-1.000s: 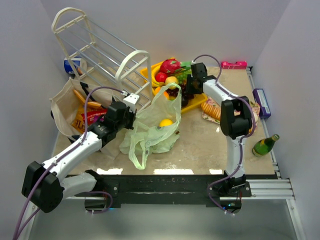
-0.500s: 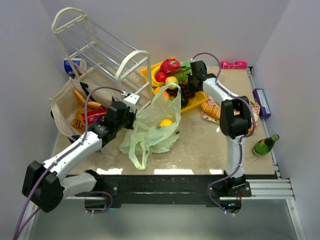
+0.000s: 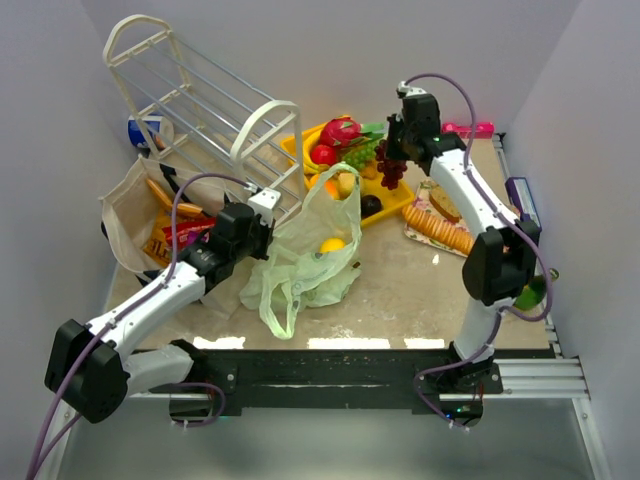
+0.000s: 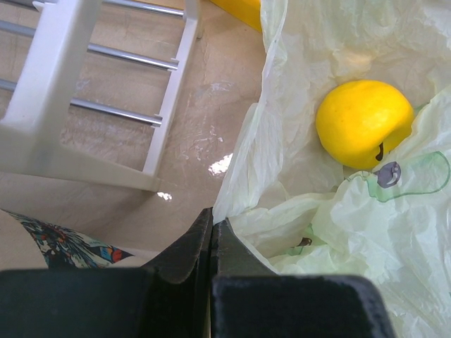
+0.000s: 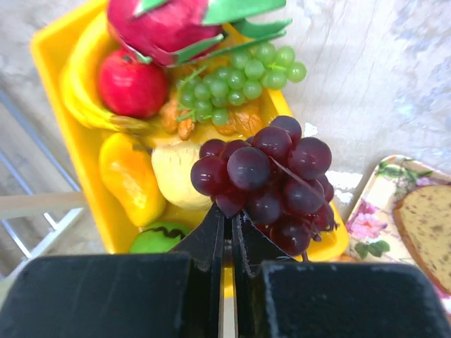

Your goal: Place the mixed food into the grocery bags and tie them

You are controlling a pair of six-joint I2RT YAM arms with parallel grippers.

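Purple grapes [image 5: 271,176] hang from the right gripper [image 5: 227,215], whose jaws are pinched shut on the near side of the bunch. The bunch is raised clear above a yellow tray [image 5: 53,42]. Under and around it the tray holds green grapes [image 5: 232,84], a red apple [image 5: 130,84], a pink dragon fruit [image 5: 165,24], an orange-yellow piece [image 5: 130,179], a pale piece [image 5: 176,169] and a green apple [image 5: 158,239]. Just to the right of the tray is a flowered plate [image 5: 377,204] with a slice of bread [image 5: 426,218] on it.

The left gripper [image 4: 211,224] is closed too, its jaws nipping the thin edge of the green bag [image 4: 338,232]. This bag lies crumpled on the bench [image 4: 204,120] with one handle standing up towards the tray. A yellow fruit [image 4: 363,123] sits inside it (an apple, by the look of it). Beside the bag on the left lies a white wire rack [image 4: 60,91], tipped on its side.

From above, a beige tote [image 3: 125,215] sits at the left edge of the bench, behind the left arm, with snack packets [image 3: 175,235] showing in its mouth. A green bottle [image 3: 528,290] lies at the right edge, well apart from both bags.
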